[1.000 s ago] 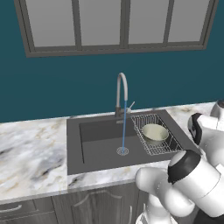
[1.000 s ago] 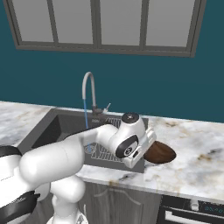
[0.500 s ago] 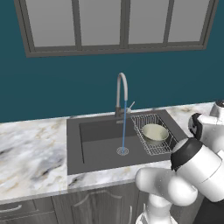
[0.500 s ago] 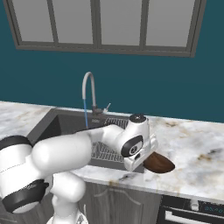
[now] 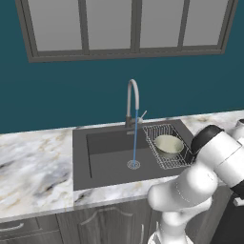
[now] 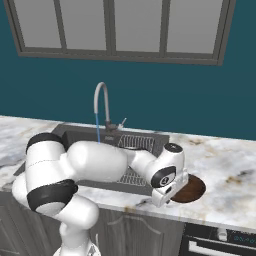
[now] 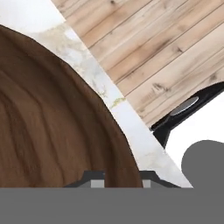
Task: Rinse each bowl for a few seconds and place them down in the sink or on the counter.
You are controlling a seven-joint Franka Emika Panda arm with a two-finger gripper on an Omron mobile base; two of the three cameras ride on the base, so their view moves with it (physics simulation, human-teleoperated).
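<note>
The dark reddish-brown bowl (image 6: 193, 189) rests on the marble counter (image 6: 225, 167) just right of the sink (image 5: 105, 155). My gripper (image 6: 171, 196) is at its left rim. In the hand view the wood-grained bowl (image 7: 52, 122) is very close, and my gripper (image 7: 121, 183) straddles its rim with the tips tight against it and no gap showing. The pale cream-green bowl (image 5: 167, 145) sits upright in the wire rack (image 5: 164, 163) at the right end of the sink. The arm hides the brown bowl in the left base view.
The chrome faucet (image 5: 132, 102) is running, a thin stream (image 5: 135, 138) falling onto the drain. The bowl sits near the counter's front edge (image 7: 131, 124), with wood floor (image 7: 166, 52) below. A dark oven front (image 6: 220, 241) is under the counter at right.
The arm has swung further right and down, bringing the brown bowl onto the counter. The cream-green bowl and the running water are unchanged.
</note>
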